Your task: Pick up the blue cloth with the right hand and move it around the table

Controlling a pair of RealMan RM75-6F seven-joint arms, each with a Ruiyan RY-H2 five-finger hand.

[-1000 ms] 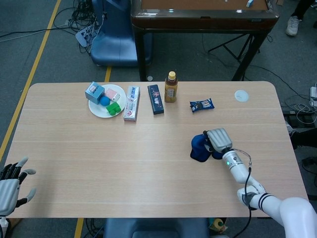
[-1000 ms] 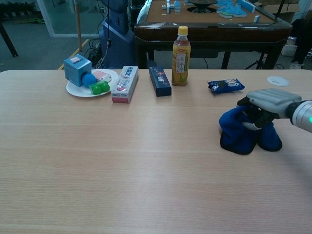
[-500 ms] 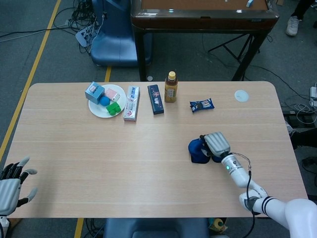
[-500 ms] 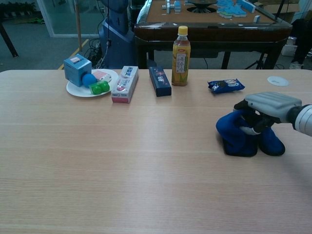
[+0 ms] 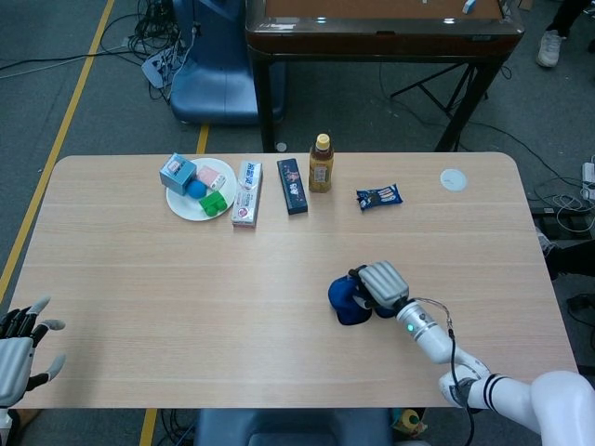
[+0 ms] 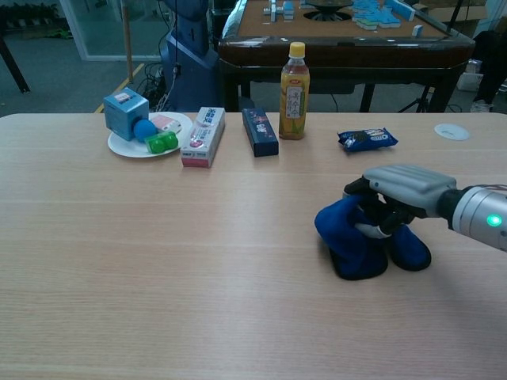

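The blue cloth (image 5: 346, 299) (image 6: 350, 241) lies bunched on the table's right half, toward the front. My right hand (image 5: 382, 285) (image 6: 398, 191) grips it from above, fingers curled into the fabric, and the cloth rests on the tabletop under the hand. My left hand (image 5: 20, 346) hangs off the table's front left corner, fingers spread and holding nothing; the chest view does not show it.
At the back stand a white plate (image 5: 184, 206) with a blue box, ball and green item, a toothpaste box (image 5: 246, 192), a dark box (image 5: 292, 186), a tea bottle (image 5: 321, 163), a snack packet (image 5: 378, 196) and a white disc (image 5: 453, 179).
My right hand has dragged the blue cloth leftward and toward the table's front edge, keeping its grip. The left hand has barely moved.
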